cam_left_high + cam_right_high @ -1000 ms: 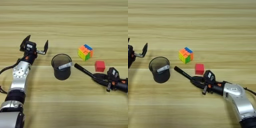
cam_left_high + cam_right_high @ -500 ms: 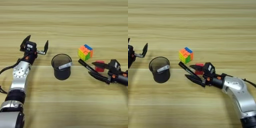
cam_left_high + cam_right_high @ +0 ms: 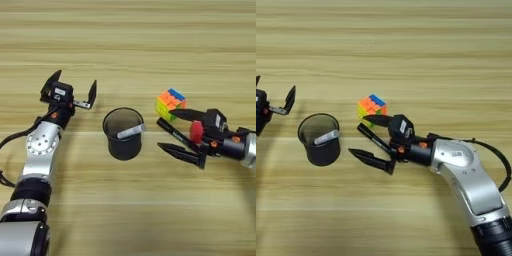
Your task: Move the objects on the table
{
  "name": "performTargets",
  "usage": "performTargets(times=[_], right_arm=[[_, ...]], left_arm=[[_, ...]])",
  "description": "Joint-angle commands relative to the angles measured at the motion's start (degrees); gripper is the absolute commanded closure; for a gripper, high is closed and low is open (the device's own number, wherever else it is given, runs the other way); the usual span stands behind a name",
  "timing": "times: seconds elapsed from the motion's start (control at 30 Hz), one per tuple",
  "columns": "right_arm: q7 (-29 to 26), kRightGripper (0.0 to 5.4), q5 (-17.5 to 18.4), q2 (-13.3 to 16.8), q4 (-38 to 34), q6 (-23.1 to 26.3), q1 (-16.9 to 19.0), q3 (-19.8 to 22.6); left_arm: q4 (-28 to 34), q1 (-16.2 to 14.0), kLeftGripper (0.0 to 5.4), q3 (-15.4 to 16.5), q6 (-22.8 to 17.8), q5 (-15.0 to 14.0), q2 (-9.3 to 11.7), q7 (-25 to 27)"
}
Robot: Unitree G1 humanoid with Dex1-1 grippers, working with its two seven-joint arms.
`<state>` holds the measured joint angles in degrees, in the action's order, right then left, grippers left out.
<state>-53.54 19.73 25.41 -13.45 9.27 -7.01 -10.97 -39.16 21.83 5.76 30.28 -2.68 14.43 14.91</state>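
Right gripper (image 3: 167,130) now leftward, fingers wide apart astride black marker (image 3: 175,134), gripping nothing.

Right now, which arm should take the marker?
Right. The right gripper is open with the marker between its fingers, next to the puzzle cube. The left gripper hovers open, left of the cup.
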Motion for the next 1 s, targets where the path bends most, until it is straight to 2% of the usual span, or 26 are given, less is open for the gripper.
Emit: performTargets(times=[0.03, 0.13, 0.47, 1.0], right_arm=[[2.00, 0.43, -1.03, -2.30, 1.64, 0.39, -2.93, -1.14], [2.60, 0.05, -1.69, -3.26, 2.42, -0.02, -3.39, -2.17], [2.80, 0.02, -4.43, -6.28, 5.08, -1.16, -5.74, -6.30], [3.04, 1.67, -6.16, -8.77, 8.57, -2.44, -7.53, -7.97]], left_arm=[[-0.49, 0.69, 0.00, -0.32, 0.76, 0.76, 0.14, -0.43], [-0.38, 0.52, 0.00, -0.39, 0.82, 0.77, 0.12, -0.49], [0.18, -0.19, 0.00, -0.55, 0.87, 0.63, 0.05, -0.56], [0.90, -0.91, 0.00, -0.57, 0.64, 0.51, 0.00, -0.54]])
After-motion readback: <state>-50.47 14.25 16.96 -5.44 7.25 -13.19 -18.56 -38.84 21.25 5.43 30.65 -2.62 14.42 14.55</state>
